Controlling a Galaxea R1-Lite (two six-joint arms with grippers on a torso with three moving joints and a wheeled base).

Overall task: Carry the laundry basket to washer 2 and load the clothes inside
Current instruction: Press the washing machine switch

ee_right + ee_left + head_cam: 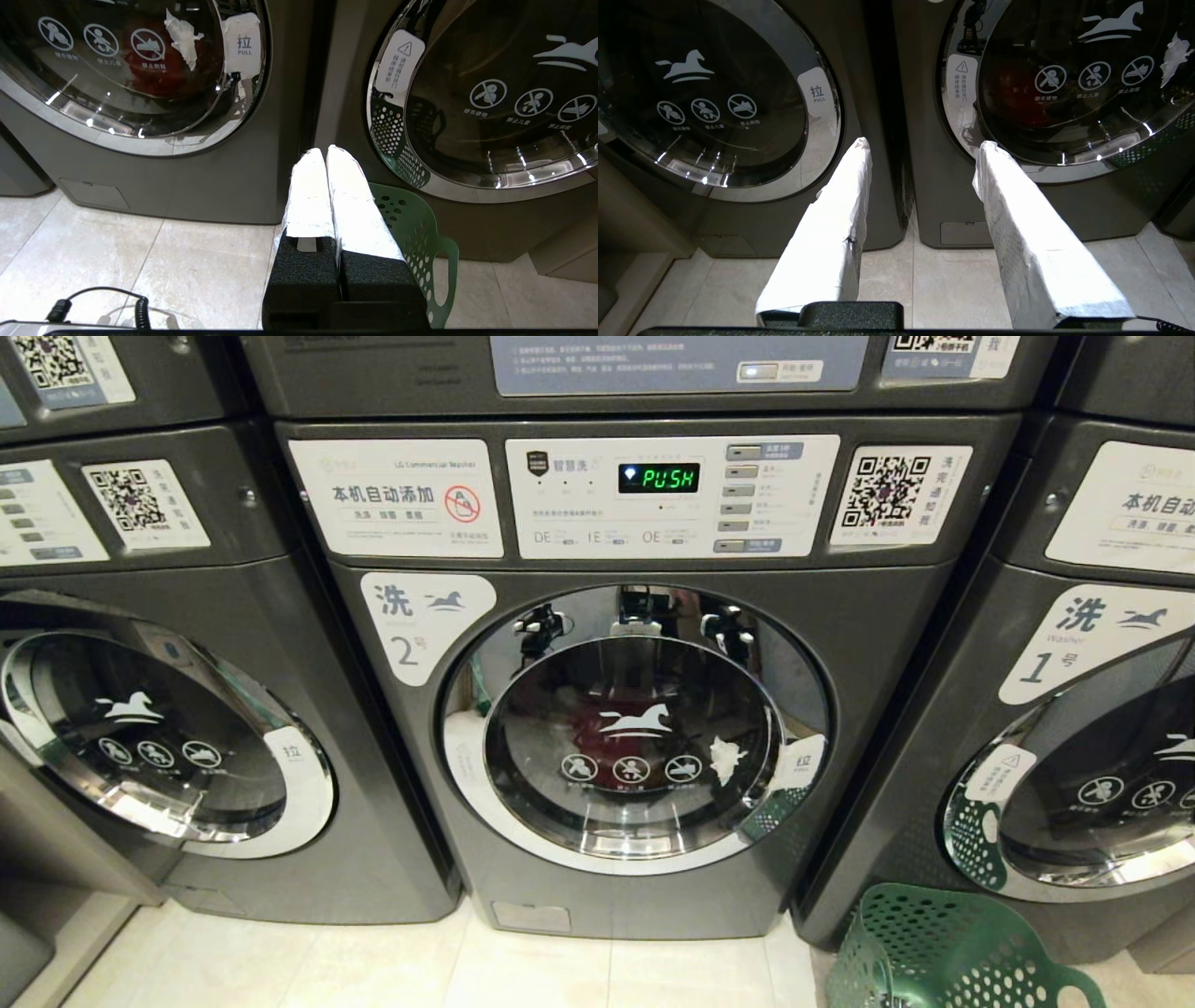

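Note:
Washer 2 (635, 709) stands straight ahead, its round glass door shut and its panel showing "PUSH". A bright red garment (607, 728) shows dimly behind the glass, and again in the right wrist view (154, 70). The dark green laundry basket (934, 952) sits on the floor at the lower right, in front of washer 1; what lies inside it is hidden. My left gripper (924, 144) hangs open and empty, low before the gap between washer 2 (1064, 93) and its neighbour. My right gripper (325, 150) is shut on nothing, just beside the basket (416, 233). Neither gripper appears in the head view.
Washer 1 (1074, 709) stands to the right with its door shut, and a third grey machine (159, 737) to the left. Further units are stacked above. The floor is pale tile (560, 971). A coiled black cable (140, 312) lies near my right arm.

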